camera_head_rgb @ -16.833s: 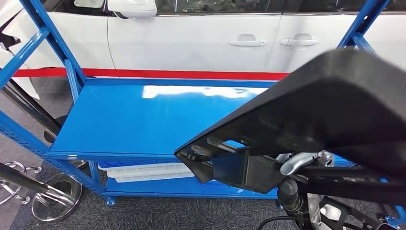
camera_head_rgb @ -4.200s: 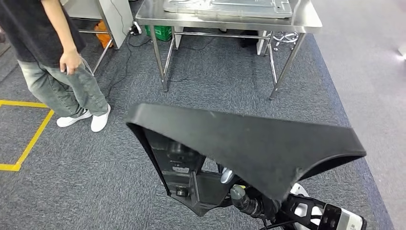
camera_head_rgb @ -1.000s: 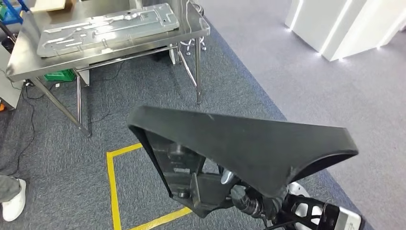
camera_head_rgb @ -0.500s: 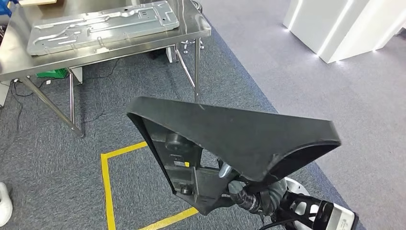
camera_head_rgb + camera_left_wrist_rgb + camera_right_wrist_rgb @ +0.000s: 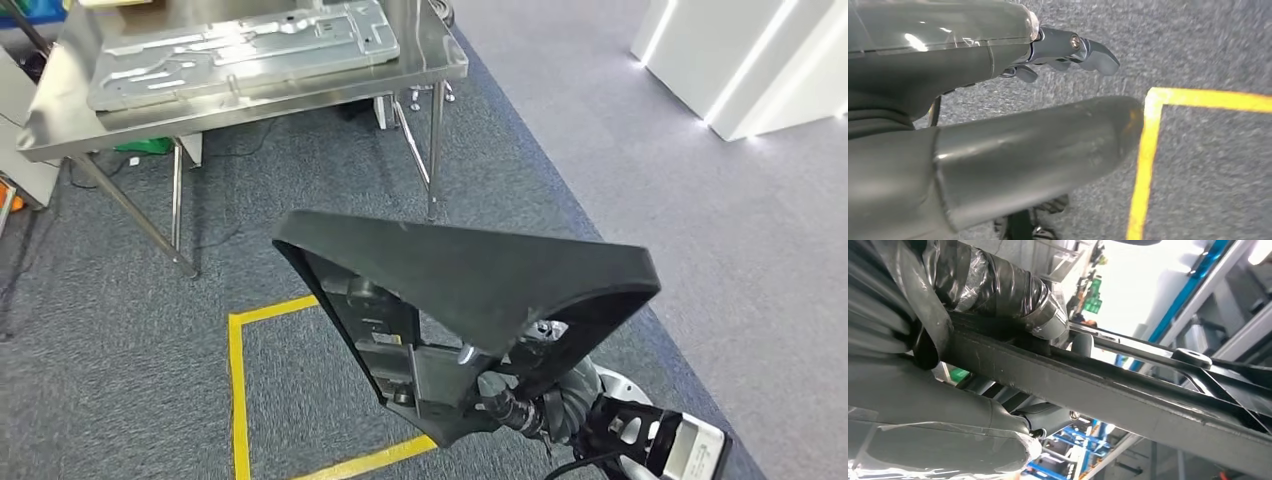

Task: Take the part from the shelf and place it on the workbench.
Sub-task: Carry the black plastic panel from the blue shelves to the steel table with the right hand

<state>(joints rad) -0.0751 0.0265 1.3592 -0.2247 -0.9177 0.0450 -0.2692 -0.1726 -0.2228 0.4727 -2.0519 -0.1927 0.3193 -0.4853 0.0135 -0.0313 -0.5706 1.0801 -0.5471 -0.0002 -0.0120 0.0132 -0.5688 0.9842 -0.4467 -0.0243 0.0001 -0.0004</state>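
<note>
The right hand grips the part from underneath, its fingers wrapped over one of the part's dark ribs. The wide black shell stands above and ahead of the hand, far larger than the grip that carries it.

The left hand hangs over the carpet with its fingers loosely curled around nothing, next to a yellow line.

The workbench lies well ahead of the right hand and off to its left, already bearing a metal panel.

This looks like the carry step. To do it well, hold the wrist steady so the overhanging shell does not swing, square up to the workbench before nearing it, and bring the part in above the rim, aiming for bare steel beside the panel rather than on top of it.
</note>
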